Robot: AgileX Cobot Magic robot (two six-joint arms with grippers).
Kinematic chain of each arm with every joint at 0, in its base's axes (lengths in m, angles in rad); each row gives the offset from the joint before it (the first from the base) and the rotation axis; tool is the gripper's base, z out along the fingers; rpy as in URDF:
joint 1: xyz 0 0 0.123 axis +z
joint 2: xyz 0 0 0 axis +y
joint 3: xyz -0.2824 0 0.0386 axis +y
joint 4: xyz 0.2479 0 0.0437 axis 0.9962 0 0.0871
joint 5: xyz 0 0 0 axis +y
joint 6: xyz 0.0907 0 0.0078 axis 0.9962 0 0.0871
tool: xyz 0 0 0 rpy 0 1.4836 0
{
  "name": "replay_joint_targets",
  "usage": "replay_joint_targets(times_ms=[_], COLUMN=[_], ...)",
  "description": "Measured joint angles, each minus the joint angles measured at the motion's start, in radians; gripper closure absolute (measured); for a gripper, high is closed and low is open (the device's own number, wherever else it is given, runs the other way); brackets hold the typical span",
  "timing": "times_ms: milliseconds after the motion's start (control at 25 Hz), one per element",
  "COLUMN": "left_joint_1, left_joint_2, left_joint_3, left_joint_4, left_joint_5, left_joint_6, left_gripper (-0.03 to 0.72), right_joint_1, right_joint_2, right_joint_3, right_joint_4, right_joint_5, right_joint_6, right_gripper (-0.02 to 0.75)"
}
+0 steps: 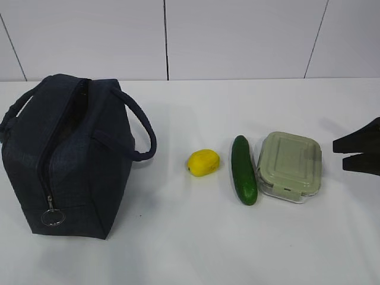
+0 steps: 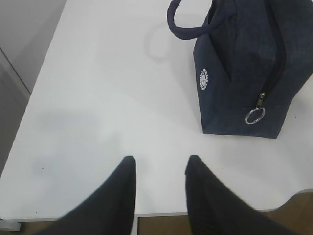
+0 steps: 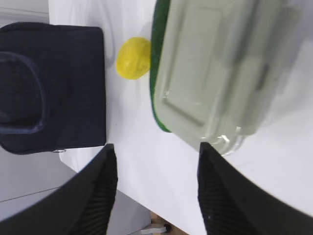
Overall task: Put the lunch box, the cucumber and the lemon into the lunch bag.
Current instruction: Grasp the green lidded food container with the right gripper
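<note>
Nothing has been put in the lunch bag yet — lemon, cucumber and lunch box are seen mid-frame. Both grippers are spread apart, empty.

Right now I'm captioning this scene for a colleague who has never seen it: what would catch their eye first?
The boxy navy lunch bag stands on the left of the white table, its zipper ring hanging at the near end. To its right lie, in a row, the bright yellow lemon, the dark green cucumber and the sage-lidded lunch box. The right gripper hangs open just right of the lunch box.
</note>
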Motion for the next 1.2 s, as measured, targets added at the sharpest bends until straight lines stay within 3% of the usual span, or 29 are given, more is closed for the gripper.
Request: replay_joint_targets(times_ms=[160, 800, 1200], left_joint_1=[0.0, 0.0, 0.0], left_joint_2=[0.0, 0.0, 0.0], left_joint_3=[0.0, 0.0, 0.0], left_joint_4=[0.0, 0.0, 0.0], left_joint_5=[0.0, 0.0, 0.0], left_joint_6=[0.0, 0.0, 0.0], left_gripper=[0.442, 0.442, 0.442], right_joint_1=[-0.04, -0.045, -0.045], right_joint_2=[0.034, 0.075, 0.124], right_joint_3=[-0.004, -0.006, -0.006], right_joint_4=[0.017, 0.028, 0.044], right_joint_5=[0.0, -0.052, -0.077], right_joint_6=[-0.014, -0.043, -0.026], right_gripper=[0.332, 0.332, 0.279])
